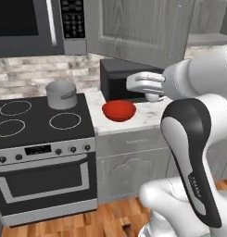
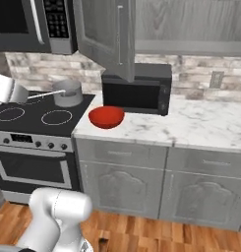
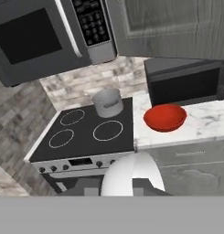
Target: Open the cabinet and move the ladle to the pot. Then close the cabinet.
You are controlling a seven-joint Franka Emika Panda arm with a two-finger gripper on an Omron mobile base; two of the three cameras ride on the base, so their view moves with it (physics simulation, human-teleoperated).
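The pot (image 1: 61, 94) stands on the back right burner of the stove, also seen as pot (image 2: 69, 92) and pot (image 3: 108, 102). The cabinet (image 1: 138, 28) hangs above the counter with its door (image 2: 105, 34) swung open towards me. My gripper (image 2: 23, 95) hovers in front of the stove, above counter height, and is shut on the ladle (image 2: 45, 93), whose thin silvery shaft points towards the pot and ends just short of it. In the left base view my hand (image 1: 143, 84) sits before the countertop microwave, and the ladle's white bowl shows just below it.
A red bowl (image 1: 118, 110) lies on the marble counter (image 2: 200, 123) beside the stove (image 1: 36, 122). A black microwave (image 2: 136, 88) stands behind the bowl, under the open door. An over-range microwave (image 3: 35, 41) hangs above the burners. Grey drawers and doors (image 2: 122, 177) run below.
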